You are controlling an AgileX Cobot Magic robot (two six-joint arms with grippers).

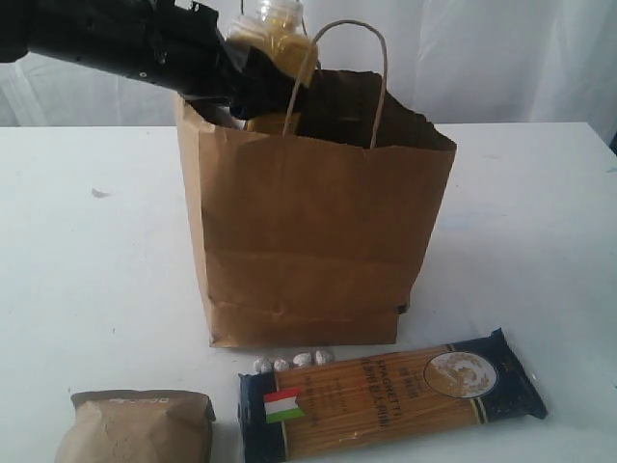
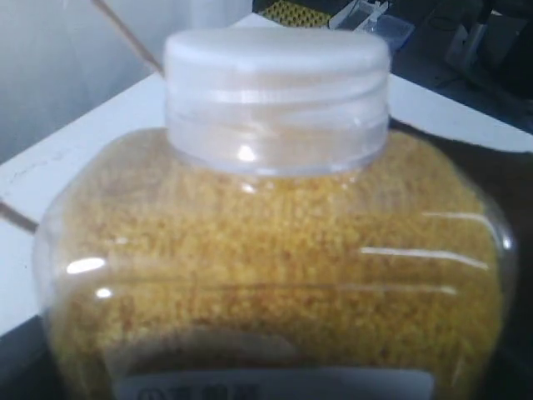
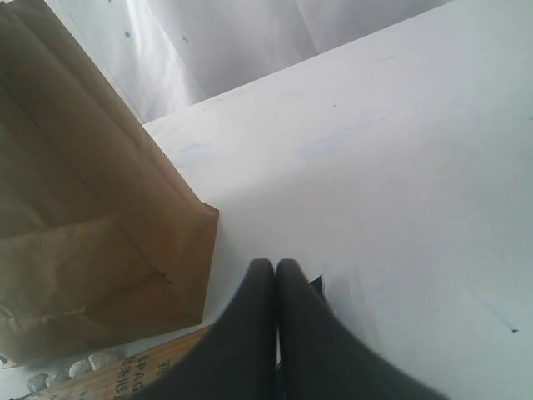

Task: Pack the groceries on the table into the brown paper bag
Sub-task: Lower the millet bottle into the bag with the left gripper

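Brown kraft fills the exterior view: the brown paper bag (image 1: 308, 241) stands upright in the middle of the white worktop (image 1: 540, 212). At its open mouth the left tool (image 1: 258, 82) grasps the yellow-grain bottle (image 1: 280, 43), cap end up and lower part dipping below the rim. In front of the bag the dark-blue spaghetti packet (image 1: 386, 395) lies flat, with the kraft pouch (image 1: 135, 424) near its left end and a few small white pebble-like bits (image 1: 294, 360) between packet and bag. The left wrist view is nearly all bottle – white cap (image 2: 276, 83) above packed yellow grains – and shows no fingers. In the right wrist view the right tool (image 3: 276, 268) is clenched on nothing, fingers pressed together over the packet's end, just beside the bag's bottom corner.
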